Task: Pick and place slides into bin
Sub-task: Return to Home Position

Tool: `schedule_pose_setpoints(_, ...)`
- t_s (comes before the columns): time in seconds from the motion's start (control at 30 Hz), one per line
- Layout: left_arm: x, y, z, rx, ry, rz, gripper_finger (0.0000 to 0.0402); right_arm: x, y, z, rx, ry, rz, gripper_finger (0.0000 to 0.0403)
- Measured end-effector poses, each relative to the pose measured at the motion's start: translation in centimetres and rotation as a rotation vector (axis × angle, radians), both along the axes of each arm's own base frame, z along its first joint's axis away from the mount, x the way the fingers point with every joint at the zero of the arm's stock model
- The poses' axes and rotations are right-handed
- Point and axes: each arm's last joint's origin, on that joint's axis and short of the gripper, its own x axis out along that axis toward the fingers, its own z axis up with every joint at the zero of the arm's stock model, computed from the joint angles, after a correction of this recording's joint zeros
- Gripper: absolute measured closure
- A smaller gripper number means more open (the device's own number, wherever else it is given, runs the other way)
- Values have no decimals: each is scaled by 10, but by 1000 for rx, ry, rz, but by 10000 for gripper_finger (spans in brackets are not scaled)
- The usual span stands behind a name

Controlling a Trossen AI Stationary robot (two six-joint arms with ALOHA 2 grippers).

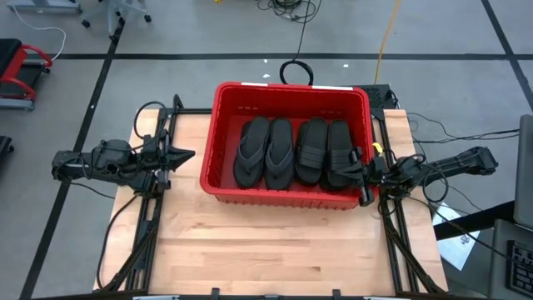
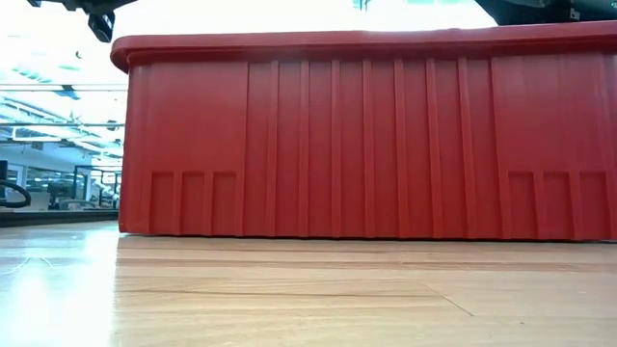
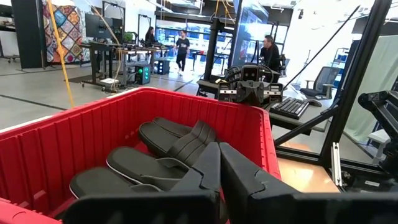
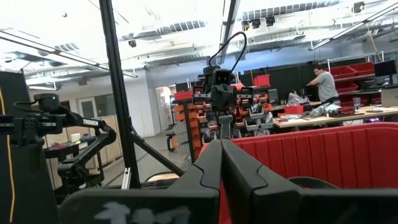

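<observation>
High view: a pale wooden surface [image 1: 266, 250] carries the red bin [image 1: 333, 88] against its far edge, midway between the left and right edges. Inside, side by side, lie the thong flip-flop pair [image 1: 265, 152] and two ribbed-band slides [image 1: 325, 150]. The left gripper [image 1: 185, 155] hangs over the left edge, apart from the bin. The right gripper [image 1: 362, 169] sits at the bin's right rim. Grey floor with dark tape lines and loose cables surrounds the frame.

Low view: the bin's ribbed red wall fills the width and rests flat on the wood grain. A bright hall shows past its left corner.

Left wrist view: the left claw's fingers are pressed together, holding nothing. Beyond the bin are desks, monitors and three people [image 3: 182, 43].

Right wrist view: the right claw is likewise closed and empty. A person [image 4: 323, 81] works at a bench under exposed ceiling ducts.
</observation>
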Motion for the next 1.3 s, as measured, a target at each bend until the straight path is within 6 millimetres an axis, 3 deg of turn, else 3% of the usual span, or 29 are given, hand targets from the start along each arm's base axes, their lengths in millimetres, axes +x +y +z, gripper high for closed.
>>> schedule_pose_setpoints(0.3,0,0,0,0,0,0,374,0,0,0,0,-2,0,403)
schedule_pose_setpoints(0.77,0,0,0,0,0,0,400,0,0,1,0,-2,0,403)
schedule_pose_setpoints(1.3,0,0,0,0,0,0,377,0,0,1,0,-3,0,403)
